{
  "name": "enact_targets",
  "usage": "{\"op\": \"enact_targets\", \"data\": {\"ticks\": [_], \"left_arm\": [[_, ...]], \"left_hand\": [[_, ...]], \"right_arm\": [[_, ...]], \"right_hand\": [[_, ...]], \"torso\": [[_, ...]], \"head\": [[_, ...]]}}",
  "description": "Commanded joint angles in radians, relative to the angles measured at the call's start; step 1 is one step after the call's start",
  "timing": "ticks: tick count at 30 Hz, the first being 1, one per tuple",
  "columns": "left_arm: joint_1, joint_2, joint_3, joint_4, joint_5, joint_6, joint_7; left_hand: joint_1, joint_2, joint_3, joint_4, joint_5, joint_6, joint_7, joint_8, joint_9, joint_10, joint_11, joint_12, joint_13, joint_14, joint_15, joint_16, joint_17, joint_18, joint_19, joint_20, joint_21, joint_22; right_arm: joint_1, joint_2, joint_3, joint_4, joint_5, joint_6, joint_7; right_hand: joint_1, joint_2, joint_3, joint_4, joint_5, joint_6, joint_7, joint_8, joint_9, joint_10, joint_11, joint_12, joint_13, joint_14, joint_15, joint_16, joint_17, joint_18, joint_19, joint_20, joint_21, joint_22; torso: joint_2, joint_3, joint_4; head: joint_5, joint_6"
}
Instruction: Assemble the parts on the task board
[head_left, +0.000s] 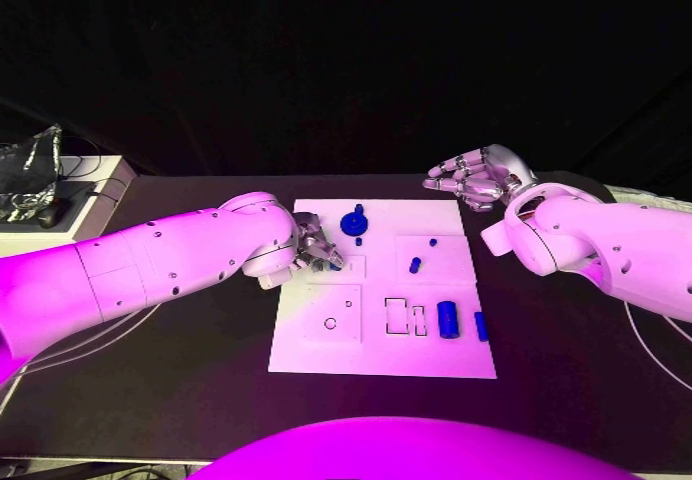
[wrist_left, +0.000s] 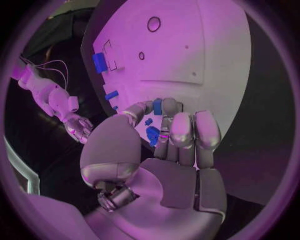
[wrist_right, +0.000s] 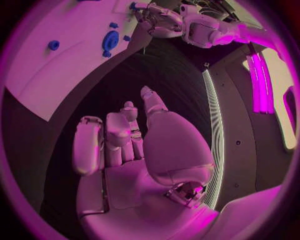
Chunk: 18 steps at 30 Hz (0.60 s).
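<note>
The white task board (head_left: 382, 345) lies mid-table. My left hand (head_left: 312, 250) hovers over its left middle and pinches a small blue part (wrist_left: 157, 106) between thumb and fingertips. On the board's far part sits a blue disc (head_left: 355, 223), with a small blue peg (head_left: 415, 265) standing near the centre. A blue cylinder (head_left: 449, 319) and a small blue block (head_left: 480, 326) lie near the right edge. My right hand (head_left: 476, 175) hangs off the board's far right corner, fingers loosely bent and holding nothing. The right wrist view shows that hand (wrist_right: 131, 145), the blue disc (wrist_right: 110, 40) and the board (wrist_right: 44, 80).
Rectangular slots (head_left: 397, 313) and a round hole (head_left: 330, 323) mark the board's near half. A pale box (head_left: 80, 205) with a crinkled bag (head_left: 29, 170) stands at the table's far left. Black table surrounds the board.
</note>
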Motion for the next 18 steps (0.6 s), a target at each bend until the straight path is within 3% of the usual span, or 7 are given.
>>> {"op": "enact_targets", "data": {"ticks": [1, 18], "left_arm": [[-0.002, 0.005, -0.002, -0.005, -0.011, 0.021, 0.002], [-0.005, 0.023, -0.008, -0.012, -0.019, 0.042, 0.002]], "left_hand": [[0.014, 0.003, 0.137, -0.135, 0.003, 0.028, -0.024, 0.005, 0.001, 0.017, -0.023, -0.003, 0.001, 0.003, 0.003, -0.005, -0.001, -0.019, 0.007, -0.002, -0.007, 0.001], [0.016, 0.005, 0.125, -0.131, 0.001, 0.031, -0.025, 0.002, -0.001, 0.021, -0.024, -0.004, 0.004, 0.004, 0.003, -0.003, -0.001, -0.020, 0.010, -0.001, -0.010, 0.007]], "right_arm": [[0.000, -0.001, 0.000, 0.002, -0.010, 0.015, 0.010], [0.000, -0.001, 0.000, 0.004, -0.010, 0.016, 0.010]], "right_hand": [[-0.009, -0.001, 0.001, 0.006, 0.006, -0.001, 0.006, -0.004, -0.001, -0.008, -0.002, -0.004, 0.000, 0.001, 0.002, -0.005, 0.001, -0.001, 0.080, 0.002, -0.004, 0.192], [-0.009, -0.001, 0.001, 0.006, 0.006, -0.001, 0.006, -0.004, -0.001, -0.008, -0.002, -0.004, 0.000, 0.001, 0.002, -0.005, 0.001, -0.001, 0.080, 0.002, -0.004, 0.192]], "torso": [[0.001, 0.0003, -0.0004], [0.000, 0.0008, -0.0004]], "head": [[-0.001, -0.002], [-0.002, -0.007]]}}
